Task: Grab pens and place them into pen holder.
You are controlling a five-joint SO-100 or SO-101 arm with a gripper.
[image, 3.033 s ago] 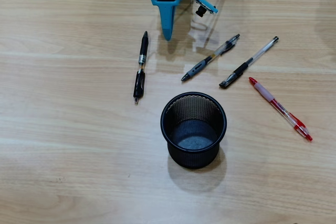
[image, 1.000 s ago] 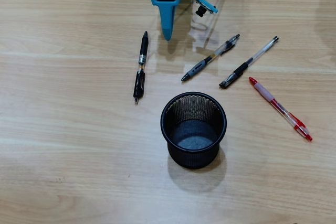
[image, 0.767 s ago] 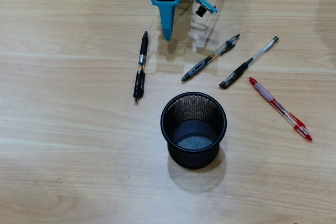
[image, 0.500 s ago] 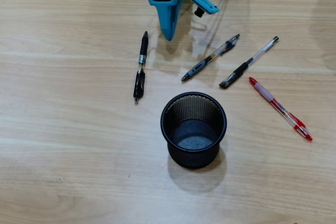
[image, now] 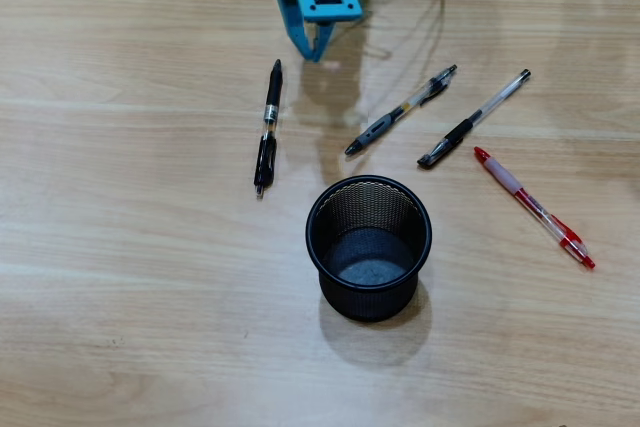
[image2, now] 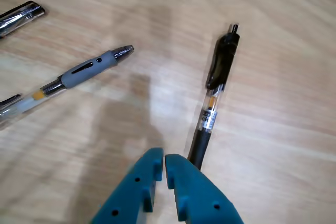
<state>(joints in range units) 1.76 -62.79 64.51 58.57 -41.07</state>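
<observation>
1. Teal jaws nearly closed, gripping nothing
2. Black pen just beside them on table, lower end hidden
3. Grey-grip pen cut off at left
4. Pen holder empty

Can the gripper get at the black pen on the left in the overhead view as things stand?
Probably yes: the black pen lies alone on bare table, near the shut gripper, which must open first.
</observation>
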